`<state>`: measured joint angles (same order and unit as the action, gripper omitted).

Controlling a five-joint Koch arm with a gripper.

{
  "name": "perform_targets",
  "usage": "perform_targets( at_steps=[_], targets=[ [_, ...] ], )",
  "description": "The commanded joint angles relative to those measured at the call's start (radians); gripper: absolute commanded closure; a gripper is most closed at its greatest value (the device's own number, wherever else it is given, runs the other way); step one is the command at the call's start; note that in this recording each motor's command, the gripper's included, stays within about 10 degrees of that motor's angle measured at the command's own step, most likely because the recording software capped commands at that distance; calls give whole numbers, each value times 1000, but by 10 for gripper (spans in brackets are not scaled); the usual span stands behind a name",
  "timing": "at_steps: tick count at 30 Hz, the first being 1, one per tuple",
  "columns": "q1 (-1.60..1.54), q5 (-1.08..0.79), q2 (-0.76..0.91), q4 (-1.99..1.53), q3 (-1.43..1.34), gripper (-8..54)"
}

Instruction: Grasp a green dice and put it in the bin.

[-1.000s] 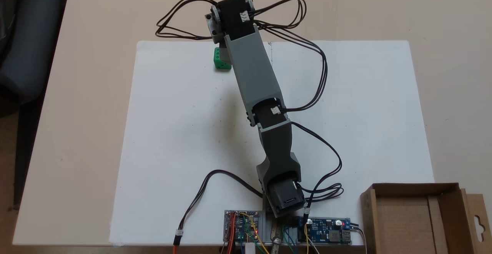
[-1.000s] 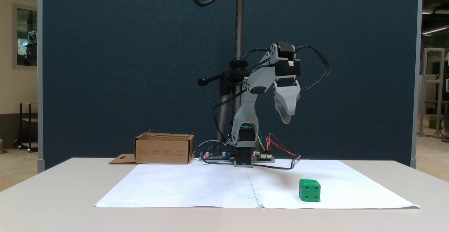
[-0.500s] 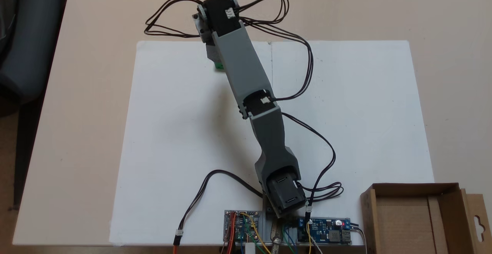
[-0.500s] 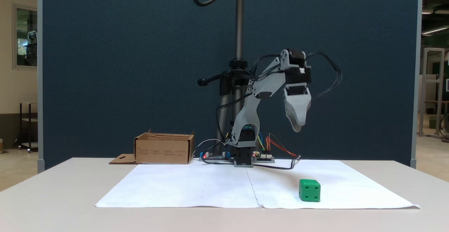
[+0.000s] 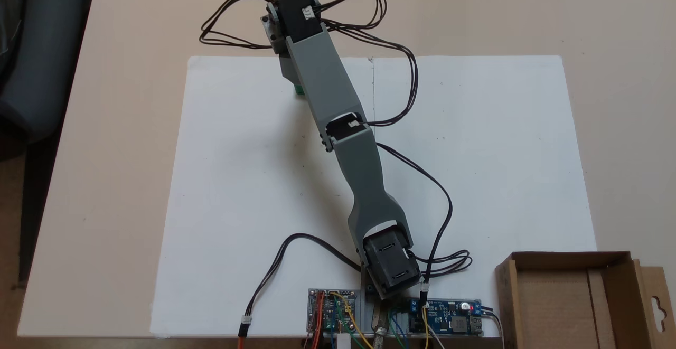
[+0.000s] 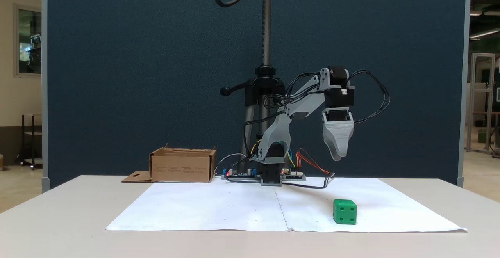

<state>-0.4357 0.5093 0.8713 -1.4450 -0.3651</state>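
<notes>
The green dice (image 6: 345, 211) lies on the white paper, right of centre in a fixed view. From above, the arm covers it except for a green sliver (image 5: 299, 91). My gripper (image 6: 338, 157) points down at a slant and hangs well above the dice, almost directly over it. Its grey jaws line up one behind the other, so a single tip shows and the gap is hidden. Nothing is seen in its hold. The bin, a brown cardboard box (image 6: 183, 168), stands beside the arm's base, at the bottom right corner from above (image 5: 554, 312), and it looks empty.
A white paper sheet (image 5: 237, 180) covers the middle of the beige table. Circuit boards (image 5: 332, 309) and loose black cables (image 5: 438, 196) sit around the arm's base. A camera stand pole (image 6: 266, 24) rises behind the arm, in front of a dark blue partition.
The arm has stretched further out and come down. In a fixed view the gripper moved right and lower, to above the dice. From above, the arm now hides nearly all of the dice.
</notes>
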Motion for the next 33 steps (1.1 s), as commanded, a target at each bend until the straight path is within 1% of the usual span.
perform_targets(
  at_steps=[1, 15, 33],
  targets=[
    [-14, 75, 5, -175, 64, 0],
    [21, 121, -63, -175, 123, 0],
    [9, 150, -64, -175, 149, 5]
  ],
)
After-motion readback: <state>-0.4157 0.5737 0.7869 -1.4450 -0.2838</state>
